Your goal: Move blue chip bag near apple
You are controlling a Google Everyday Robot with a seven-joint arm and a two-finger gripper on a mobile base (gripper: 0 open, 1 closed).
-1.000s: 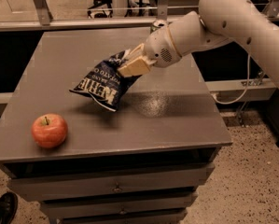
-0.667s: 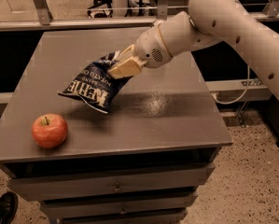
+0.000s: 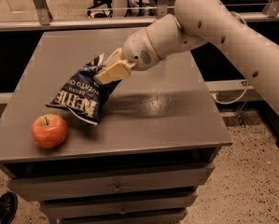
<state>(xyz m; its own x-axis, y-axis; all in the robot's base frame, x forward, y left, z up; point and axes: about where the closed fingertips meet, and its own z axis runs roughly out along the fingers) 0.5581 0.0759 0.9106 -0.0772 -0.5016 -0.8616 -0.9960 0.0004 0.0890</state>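
The blue chip bag (image 3: 81, 94), crinkled navy foil with white lettering, is tilted at my gripper (image 3: 108, 69), its lower end just above or touching the grey table top (image 3: 167, 115). The gripper's tan fingers are opening at the bag's upper right edge. The red-orange apple (image 3: 49, 130) with a short stem sits near the table's front left corner, a short way below and left of the bag. My white arm (image 3: 213, 22) reaches in from the upper right.
The table is a grey cabinet with drawers (image 3: 115, 188) below its front edge. A black shoe (image 3: 3, 209) shows on the floor at bottom left. A rail and chair legs (image 3: 101, 10) stand behind the table.
My gripper has carried the bag left toward the apple. The bag now is closer to the apple. The apple has not moved.
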